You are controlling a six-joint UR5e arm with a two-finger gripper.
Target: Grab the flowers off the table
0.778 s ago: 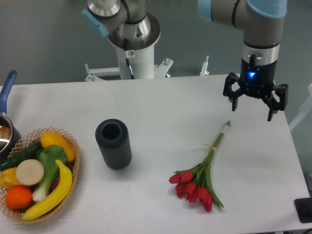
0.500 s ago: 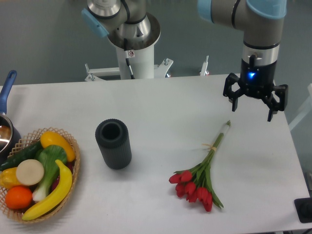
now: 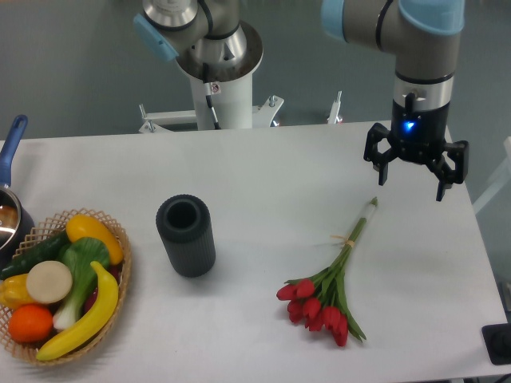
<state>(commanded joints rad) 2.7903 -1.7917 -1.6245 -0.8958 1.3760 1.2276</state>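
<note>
We've got the gripper [image 3: 411, 185] hanging wide open, flowers [image 3: 329, 286] lying below-left of it on the table [image 3: 263, 175], stems angled up toward it.

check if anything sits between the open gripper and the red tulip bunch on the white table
Nothing visible does. The black two-finger gripper hangs open above the bare white table, beyond the stem end of the red tulip bunch; the dark ribbed cylinder stands well aside.
</note>
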